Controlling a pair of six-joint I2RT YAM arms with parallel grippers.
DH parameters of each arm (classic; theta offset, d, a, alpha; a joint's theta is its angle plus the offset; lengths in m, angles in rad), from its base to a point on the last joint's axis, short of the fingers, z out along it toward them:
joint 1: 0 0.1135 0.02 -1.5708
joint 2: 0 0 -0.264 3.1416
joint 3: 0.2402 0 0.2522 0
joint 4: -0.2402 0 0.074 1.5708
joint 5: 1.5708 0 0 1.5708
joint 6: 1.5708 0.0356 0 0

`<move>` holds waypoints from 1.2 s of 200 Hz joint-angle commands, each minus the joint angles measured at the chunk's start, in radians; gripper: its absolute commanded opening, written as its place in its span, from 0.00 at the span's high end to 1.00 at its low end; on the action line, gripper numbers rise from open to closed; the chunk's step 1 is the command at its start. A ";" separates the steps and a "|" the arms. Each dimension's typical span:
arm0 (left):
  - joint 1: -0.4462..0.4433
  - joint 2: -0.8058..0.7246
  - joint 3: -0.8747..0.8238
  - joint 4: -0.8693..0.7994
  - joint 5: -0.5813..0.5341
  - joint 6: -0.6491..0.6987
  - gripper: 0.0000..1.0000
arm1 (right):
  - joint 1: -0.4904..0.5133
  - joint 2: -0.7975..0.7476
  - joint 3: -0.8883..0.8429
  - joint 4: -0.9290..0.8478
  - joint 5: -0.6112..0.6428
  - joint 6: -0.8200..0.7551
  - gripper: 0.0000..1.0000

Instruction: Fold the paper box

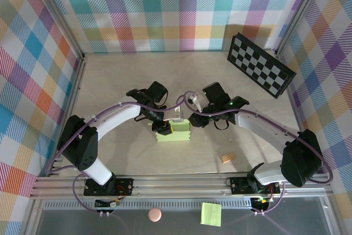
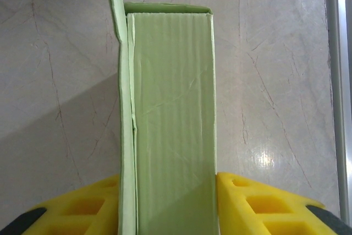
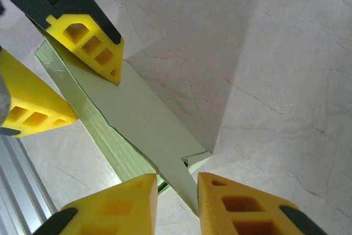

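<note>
Paper box (image 1: 173,132): on tabletop (image 1: 121,81), centre, nearer front edge, betw. both arms. L end effector (image 2: 176,213): part closed, 2 pads pressed on opp. sides of box body, box gripped. R end effector (image 3: 177,205): narrowly open, pads either side of 1 flap (image 3: 148,114) edge, gap visible, not clamped.

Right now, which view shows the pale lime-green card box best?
The left wrist view: the pale lime-green card box is large, its ribbed face between yellow fingers. The right wrist view shows it slantwise, partly under fingers; the top external view shows it small, partly covered.
</note>
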 commanded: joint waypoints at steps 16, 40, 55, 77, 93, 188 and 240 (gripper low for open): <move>-0.010 0.012 0.007 -0.017 -0.034 -0.003 0.59 | -0.004 0.004 0.016 -0.020 -0.033 0.053 0.81; -0.010 0.012 0.009 -0.015 -0.050 -0.014 0.59 | -0.004 -0.005 0.011 -0.026 -0.031 0.076 0.84; -0.010 0.012 0.009 -0.015 -0.053 -0.016 0.59 | -0.004 -0.014 0.001 -0.021 -0.020 0.096 0.82; -0.010 0.012 0.009 -0.014 -0.058 -0.020 0.59 | -0.002 -0.025 -0.007 -0.019 -0.009 0.113 0.83; -0.010 0.011 0.009 -0.009 -0.054 -0.025 0.59 | -0.003 -0.030 -0.011 -0.016 -0.006 0.118 0.82; -0.010 0.013 0.013 0.007 -0.054 -0.047 0.59 | 0.000 -0.029 -0.019 -0.001 0.025 0.147 0.88; -0.010 -0.002 -0.007 0.086 -0.101 -0.139 0.58 | 0.037 -0.043 -0.003 -0.025 0.146 0.381 1.00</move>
